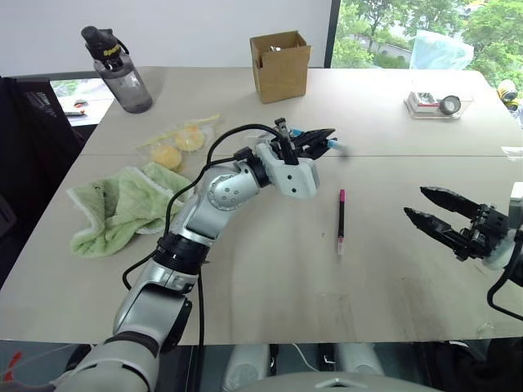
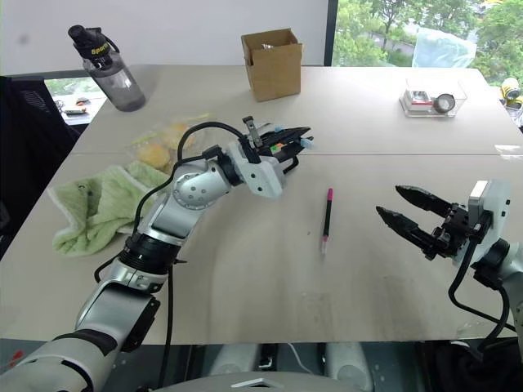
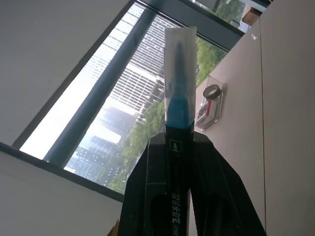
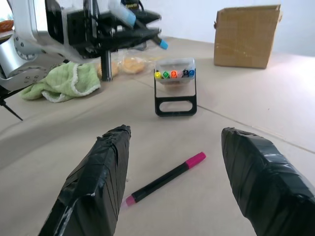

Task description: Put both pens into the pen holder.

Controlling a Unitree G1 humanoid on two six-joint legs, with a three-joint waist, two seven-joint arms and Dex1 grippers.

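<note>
Left hand (image 1: pixel 315 140) gripping blue pen (image 3: pixel 179 105) above pen holder (image 4: pixel 175 86), right hand (image 1: pixel 437 209) open, pink pen (image 1: pixel 341 220) on table (image 1: pixel 261 286)

— What is the left arm (image 1: pixel 204 214) looking like?

— Silver-grey metal is running its whole length, with rounded joint housings, one showing a circular cap with small screws. A ribbed black band is ringing the forearm, and a black cable is looping up from the forearm to the white wrist block.

— And the left gripper (image 1: pixel 315 140)?

— Two black fingers (image 3: pixel 147 196) are tapering out of that white block — matte black from the wrist camera.

— The right side?

— The right gripper (image 4: pixel 179 177) is showing two dark fingers (image 4: pixel 96 187) wrapped in wrinkled black tape. They are sitting on a black frame with a white block behind, a black cable trailing below.
</note>
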